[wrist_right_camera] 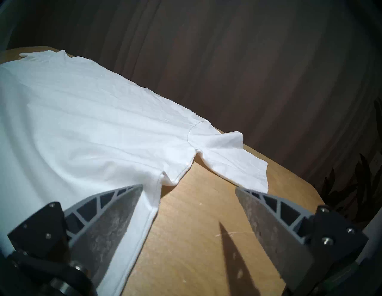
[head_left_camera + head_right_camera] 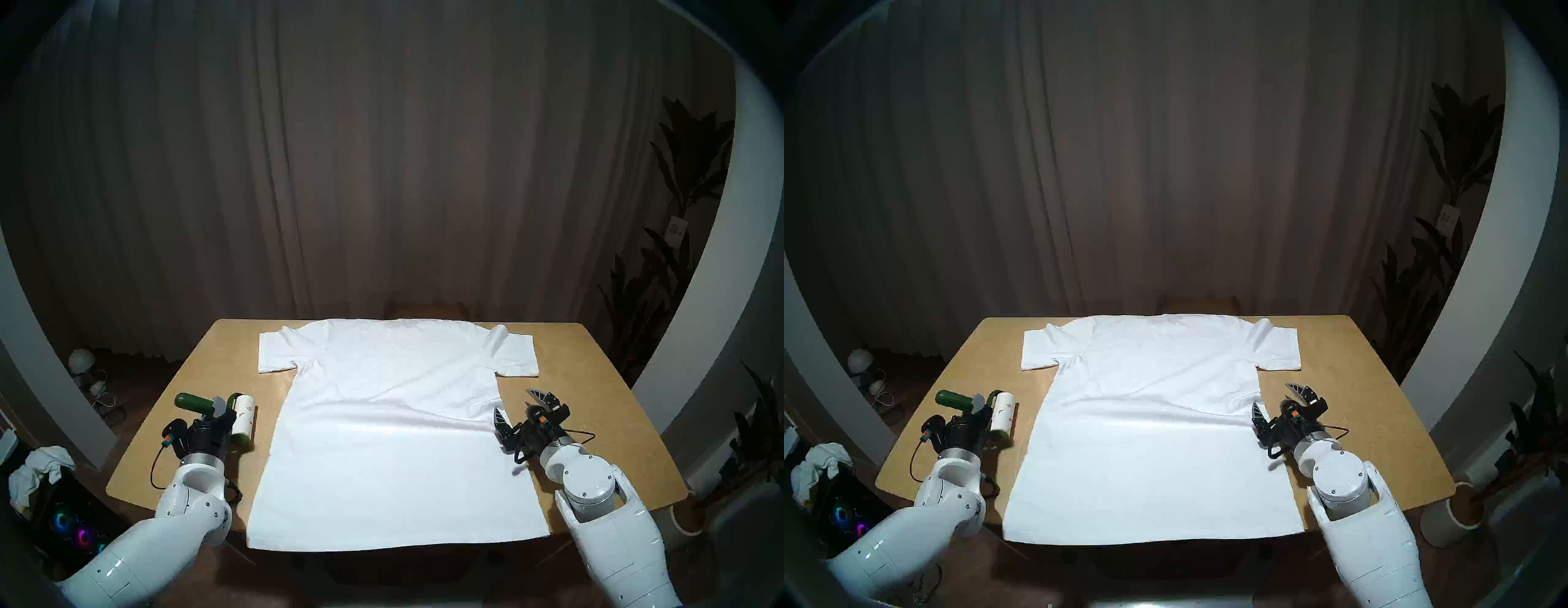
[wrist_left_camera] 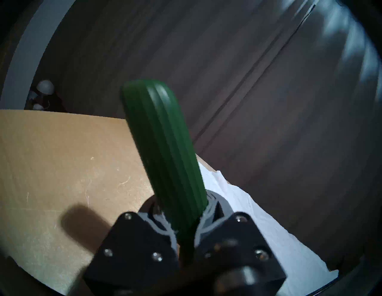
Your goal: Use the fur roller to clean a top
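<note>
Already the left tool (image 2: pixel 220 414) pinches the roller (image 2: pixel 237 418) by its stiff green handle, just left of the top (image 2: pixel 390 424). Light and rigid, it should hold well there; its paper is sticky. The soft top lies flat on the tabletop (image 2: pixel 594 382) and may bunch. Right tool (image 2: pixel 519 409) hangs spread.

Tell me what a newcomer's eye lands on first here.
The big white T-shirt spread flat across the middle of the wooden table. Then the lint roller at its left side, green handle clamped in the left gripper, while the right gripper waits open by the shirt's right edge.
</note>
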{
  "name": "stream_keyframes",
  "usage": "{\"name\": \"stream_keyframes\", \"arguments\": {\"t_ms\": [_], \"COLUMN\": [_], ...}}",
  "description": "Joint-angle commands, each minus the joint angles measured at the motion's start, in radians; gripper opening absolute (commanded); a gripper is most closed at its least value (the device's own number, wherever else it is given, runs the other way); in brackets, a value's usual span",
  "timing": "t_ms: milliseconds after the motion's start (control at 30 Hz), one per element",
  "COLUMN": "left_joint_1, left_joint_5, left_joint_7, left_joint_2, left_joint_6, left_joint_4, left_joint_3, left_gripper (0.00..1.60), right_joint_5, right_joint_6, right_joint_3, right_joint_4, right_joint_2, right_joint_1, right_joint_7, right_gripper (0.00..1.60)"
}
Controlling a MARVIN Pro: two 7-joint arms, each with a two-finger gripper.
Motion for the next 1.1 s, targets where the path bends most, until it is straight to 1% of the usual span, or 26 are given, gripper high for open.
{"name": "stream_keyframes", "arguments": {"t_ms": [0,67,100,167,200,233,267,333,367,400,433,467,500,667,700,733,767,833,1067], "left_joint_1": [0.016,0.023,0.023,0.030,0.030,0.035,0.038,0.038,0.039,0.041,0.041,0.040,0.039,0.033,0.032,0.029,0.029,0.026,0.025], "left_joint_5": [-0.127,-0.172,-0.172,-0.204,-0.219,-0.251,-0.268,-0.272,-0.284,-0.291,-0.291,-0.300,-0.308,-0.332,-0.328,-0.343,-0.342,-0.352,-0.363], "left_joint_7": [-0.135,-0.145,-0.145,-0.188,-0.181,-0.220,-0.248,-0.248,-0.267,-0.289,-0.289,-0.317,-0.326,-0.410,-0.402,-0.444,-0.444,-0.472,-0.495], "left_joint_2": [-0.001,-0.011,-0.011,-0.006,-0.011,-0.017,-0.020,-0.021,-0.025,-0.023,-0.023,-0.026,-0.031,-0.044,-0.046,-0.048,-0.050,-0.055,-0.063], "left_joint_6": [-0.006,0.000,0.000,0.026,0.035,0.058,0.072,0.079,0.088,0.109,0.109,0.120,0.126,0.161,0.166,0.172,0.174,0.183,0.192], "left_joint_4": [-0.043,-0.057,-0.057,-0.054,-0.060,-0.055,-0.049,-0.049,-0.045,-0.036,-0.036,-0.026,-0.024,0.013,0.012,0.027,0.029,0.047,0.063], "left_joint_3": [-0.078,-0.095,-0.095,-0.099,-0.101,-0.105,-0.110,-0.109,-0.112,-0.113,-0.113,-0.114,-0.117,-0.123,-0.126,-0.125,-0.126,-0.124,-0.123], "left_gripper": [0.00,0.00,0.00,0.00,0.00,0.00,0.00,0.00,0.00,0.00,0.00,0.00,0.00,0.00,0.00,0.00,0.00,0.00,0.00], "right_joint_5": [0.047,0.074,0.074,0.107,0.118,0.145,0.157,0.163,0.176,0.195,0.195,0.202,0.213,0.222,0.223,0.223,0.223,0.222,0.217], "right_joint_6": [-0.031,-0.043,-0.043,-0.065,-0.069,-0.069,-0.070,-0.067,-0.059,-0.059,-0.059,-0.061,-0.051,-0.047,-0.046,-0.037,-0.034,-0.011,0.008], "right_joint_3": [0.012,0.021,0.021,0.031,0.034,0.041,0.043,0.044,0.047,0.051,0.051,0.054,0.059,0.073,0.075,0.078,0.080,0.088,0.097], "right_joint_4": [0.049,0.048,0.048,0.049,0.046,0.038,0.032,0.020,0.011,-0.012,-0.012,-0.024,-0.033,-0.052,-0.054,-0.058,-0.061,-0.082,-0.106], "right_joint_2": [-0.027,-0.035,-0.035,-0.042,-0.044,-0.045,-0.043,-0.039,-0.038,-0.028,-0.028,-0.027,-0.031,-0.034,-0.033,-0.034,-0.032,-0.022,-0.012], "right_joint_1": [-0.021,-0.021,-0.021,-0.022,-0.023,-0.026,-0.028,-0.034,-0.038,-0.054,-0.054,-0.063,-0.069,-0.085,-0.086,-0.090,-0.092,-0.106,-0.135], "right_joint_7": [0.001,0.004,0.004,0.011,0.015,0.029,0.041,0.048,0.059,0.086,0.086,0.092,0.097,0.100,0.101,0.100,0.100,0.109,0.122], "right_gripper": [1.60,1.60,1.60,1.60,1.60,1.60,1.60,1.60,1.60,1.60,1.60,1.60,1.60,1.60,1.60,1.60,1.60,1.60,1.60]}}
